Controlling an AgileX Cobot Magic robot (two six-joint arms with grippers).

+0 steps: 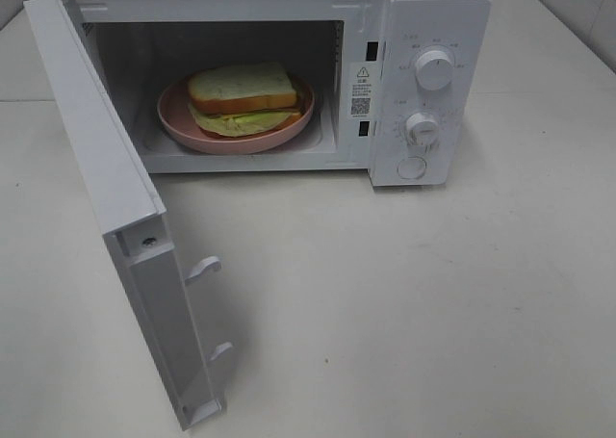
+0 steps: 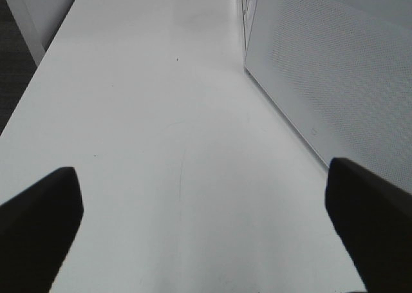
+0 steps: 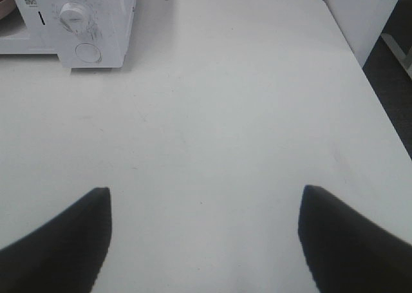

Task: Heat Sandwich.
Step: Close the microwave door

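The sandwich [image 1: 241, 96], pale bread with green filling, lies on a round pink plate [image 1: 173, 120] inside the white microwave [image 1: 438, 5]. The microwave door [image 1: 106, 188] stands wide open, swung out toward the front left. Neither arm shows in the exterior high view. My left gripper [image 2: 203, 222] is open over bare white table, with the door's perforated outer face [image 2: 335, 74] beside it. My right gripper [image 3: 205, 232] is open above the table, well away from the microwave's control panel [image 3: 84, 22]. Nothing is between either pair of fingers.
Two white knobs [image 1: 433, 69] and a round button [image 1: 412, 167] sit on the microwave's right panel. Two latch hooks [image 1: 204, 268] stick out of the door's edge. The white table [image 1: 404, 313] reaches its edge at one side in each wrist view.
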